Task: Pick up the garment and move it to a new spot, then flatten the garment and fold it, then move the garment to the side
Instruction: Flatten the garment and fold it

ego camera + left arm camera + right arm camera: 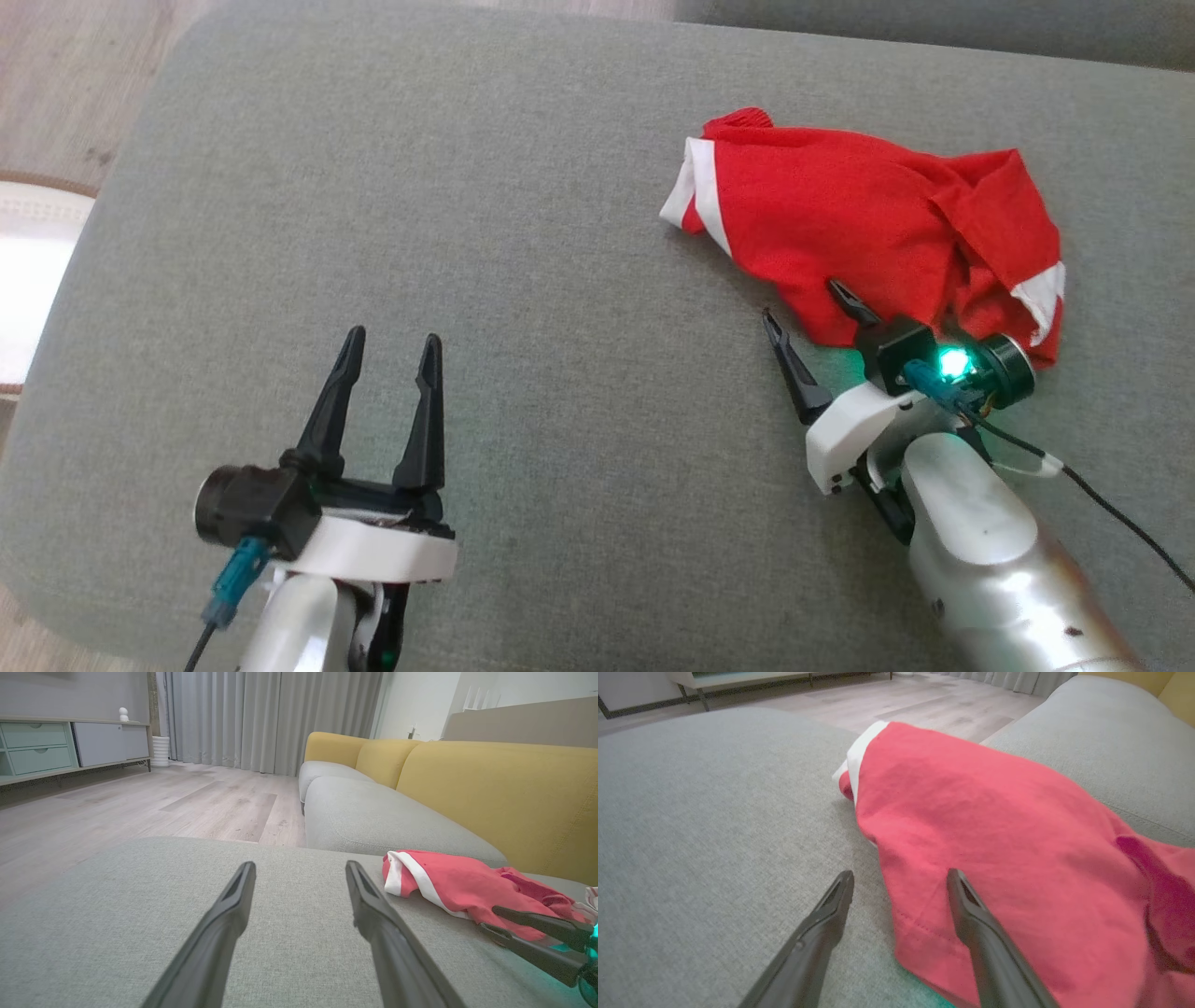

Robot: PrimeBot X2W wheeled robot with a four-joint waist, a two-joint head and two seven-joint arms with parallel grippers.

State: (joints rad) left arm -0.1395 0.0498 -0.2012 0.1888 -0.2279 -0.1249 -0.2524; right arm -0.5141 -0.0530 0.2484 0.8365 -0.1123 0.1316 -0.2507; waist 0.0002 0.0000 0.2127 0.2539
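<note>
Head view: red garment (840,224) lay in a crumpled heap on the far right part of the grey sofa cushion (523,233), near the back edge. By my read, none of the task was done at this point. It was not lifted, not flattened, not folded. Right tool (801,301) stood wide open at the garment's near edge, holding nothing. In the right wrist view one finger sat over the red fabric and the other over bare cushion, so the jaws straddled the hem. Couldn't tell whether either finger touched the cloth. Left tool (393,336) was also wide open and empty, over bare cushion at the near left, well apart from the garment. Judged stage: approach for the first pick-up. That left the grasp, the move to a new spot, flattening, folding and the final shift to the side. Garment itself was red knit-looking fabric with white trim bands at the left end and at the right corner. A stitched hem ran along the near edge. Folds were bunched on the right side and one layer was doubled over another. The shape was too rumpled to say which end was which.
</note>
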